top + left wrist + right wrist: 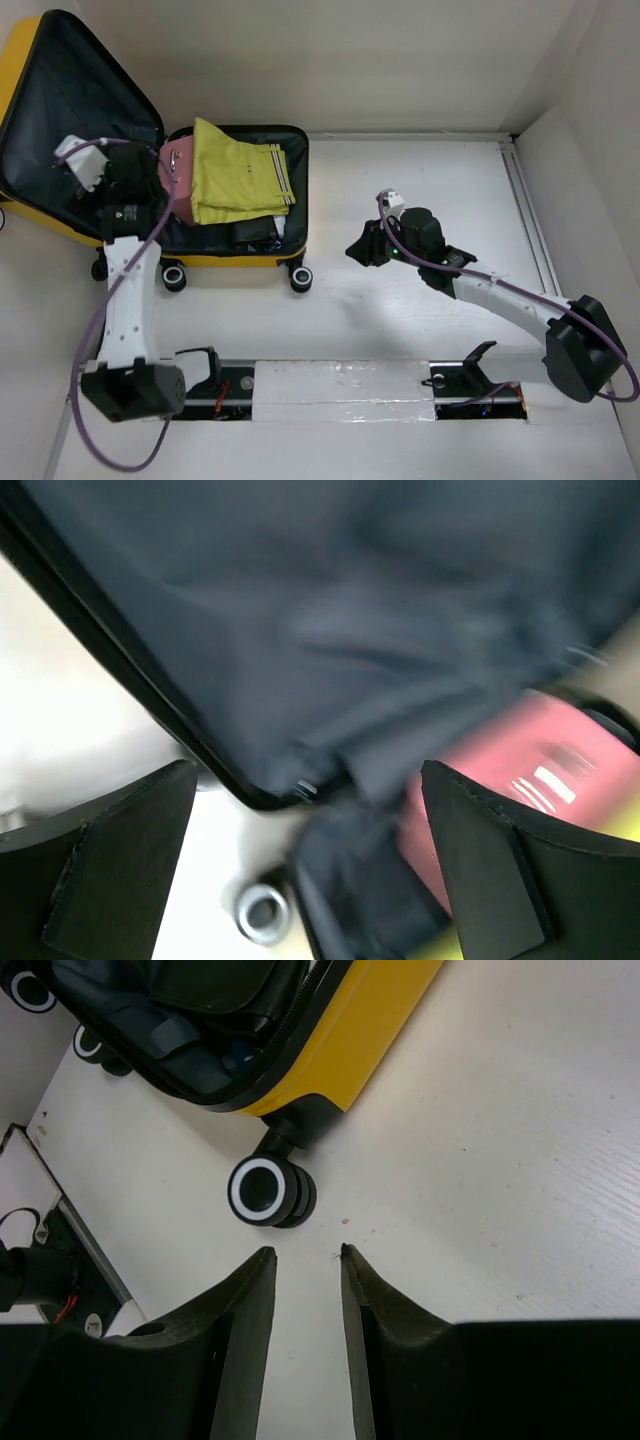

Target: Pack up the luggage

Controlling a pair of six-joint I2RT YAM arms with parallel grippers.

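The yellow luggage lies open at the far left, with its grey-lined lid raised to the left. A folded yellow garment and a pink pouch lie in its base. My left gripper hovers over the hinge area beside the pouch. In the blurred left wrist view the gripper is open and empty, over the lining, the pouch and a caster wheel. My right gripper is open and empty over the table, right of the luggage. It points at a caster wheel below the yellow shell.
Dark items lie in the front of the luggage base. White walls close the back and right, with a rail along the right side. The arms' mounting plate runs along the near edge.
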